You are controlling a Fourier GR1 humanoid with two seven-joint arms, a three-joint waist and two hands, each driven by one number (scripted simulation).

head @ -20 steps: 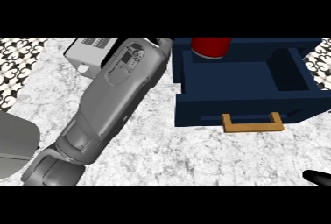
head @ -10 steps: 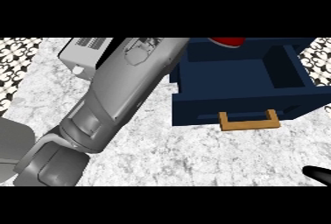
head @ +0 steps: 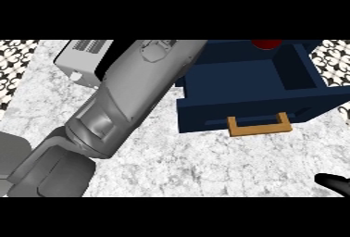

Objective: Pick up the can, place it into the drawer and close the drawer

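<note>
Marble counter [head: 205, 162]; open navy drawer [head: 239, 88] w/ tan handle [head: 258, 126]. Red can [head: 266, 44] seen at drawer's back edge, mostly cropped. Left forearm [head: 123, 102] beside drawer, hand hidden. Right hand [head: 335, 183] below drawer, finger state can't be told.

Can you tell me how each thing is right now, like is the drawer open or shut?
drawer: open, pulled out over the counter.
drawer handle: free, no hand on it.
can: only its red lower end shows at the upper edge, at the drawer's far end; held or not, cannot tell.
left forearm: stretched up towards the can; its hand is out of view.
right hand: only a tip shows, lower right corner.
</note>
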